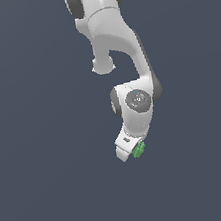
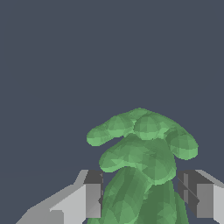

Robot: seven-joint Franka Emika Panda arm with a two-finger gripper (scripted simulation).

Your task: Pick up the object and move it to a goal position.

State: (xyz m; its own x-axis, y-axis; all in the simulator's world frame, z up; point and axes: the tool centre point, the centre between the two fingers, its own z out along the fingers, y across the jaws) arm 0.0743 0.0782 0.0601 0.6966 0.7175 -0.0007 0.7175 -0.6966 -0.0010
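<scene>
Bright green, lumpy and ribbed, the object (image 2: 142, 175) sits between the 2 fingers (image 2: 92, 199) of the claw (image 2: 144, 199). In the wrist view its rounded lobes stack up past the fingertips, the widest lobes at the far end, narrower body down between the pads. Dark pad faces sit right against the green on both sides, so the claw is pinching the object; no visible gap on either side, though the contact edges are partly hidden by the block itself.

In the exterior view the object (image 1: 139, 150) is just a small green speck at the tip of the claw (image 1: 132, 152), sticking out on the exterior view's right of the white hand body. Too small there to make out ribs.

White arm (image 1: 114, 41) comes down from the top of the exterior view, bends at a grey-capped joint (image 1: 137, 99), and the hand angles down toward the exterior view's left.

Background is flat dark blue-grey in both views. No counter edge or shadow is visible, so cannot tell whether the object is touching a surface or lifted off it.
</scene>
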